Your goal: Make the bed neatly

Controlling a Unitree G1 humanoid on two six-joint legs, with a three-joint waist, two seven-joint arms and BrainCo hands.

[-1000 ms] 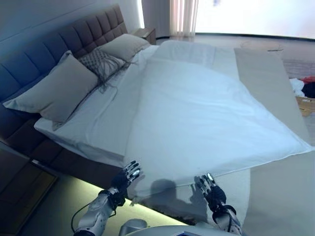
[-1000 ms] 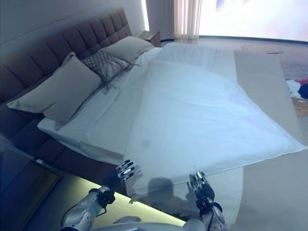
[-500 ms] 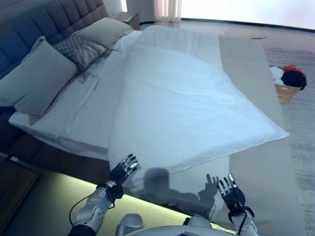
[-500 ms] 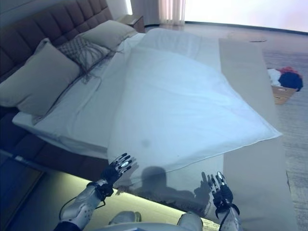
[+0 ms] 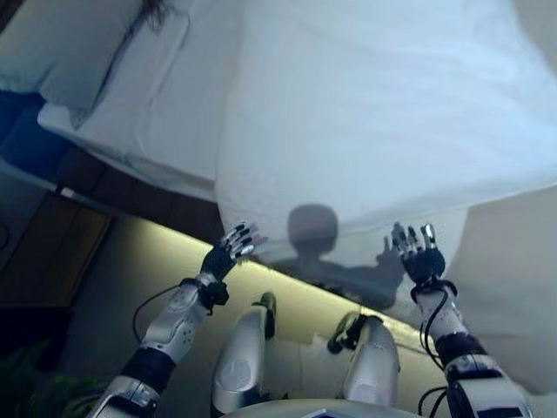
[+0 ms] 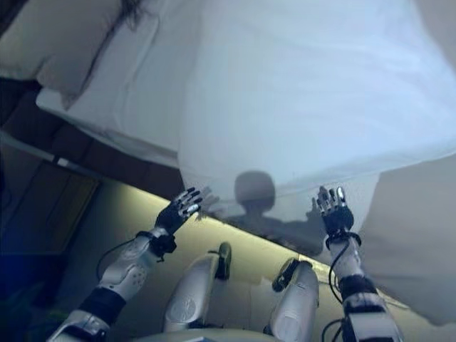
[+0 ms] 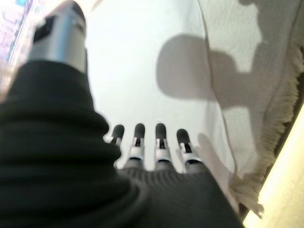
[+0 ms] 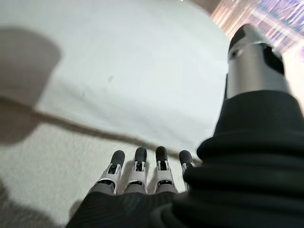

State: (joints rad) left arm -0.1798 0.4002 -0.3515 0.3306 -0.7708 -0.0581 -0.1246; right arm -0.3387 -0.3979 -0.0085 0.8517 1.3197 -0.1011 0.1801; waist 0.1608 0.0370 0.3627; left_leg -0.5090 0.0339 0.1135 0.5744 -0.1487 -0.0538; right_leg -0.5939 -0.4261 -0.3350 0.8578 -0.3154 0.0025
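Observation:
A white duvet [image 5: 374,113] lies across the bed, its near edge hanging over the side just beyond both hands. My left hand [image 5: 228,252] is held up at the duvet's near left corner, fingers straight and spread, holding nothing. My right hand [image 5: 419,257] is raised under the near edge further right, also open and empty. In the left wrist view the fingers [image 7: 160,142] point at the white duvet [image 7: 142,61]. The right wrist view has straight fingers [image 8: 137,166] over beige cover and white duvet [image 8: 133,71].
A beige pillow [image 5: 61,43] and white sheet [image 5: 165,113] lie at the bed's head end on the left. A beige fringed throw [image 5: 513,279] hangs over the bed's right part. The dark bed base [image 5: 148,196] has a lit strip below it. A dark wooden bedside unit [image 5: 43,252] stands left.
The camera has dipped down towards the bed's near edge, so the whole scene has shifted. Both hands remain open and now sit closer to the duvet's hanging edge.

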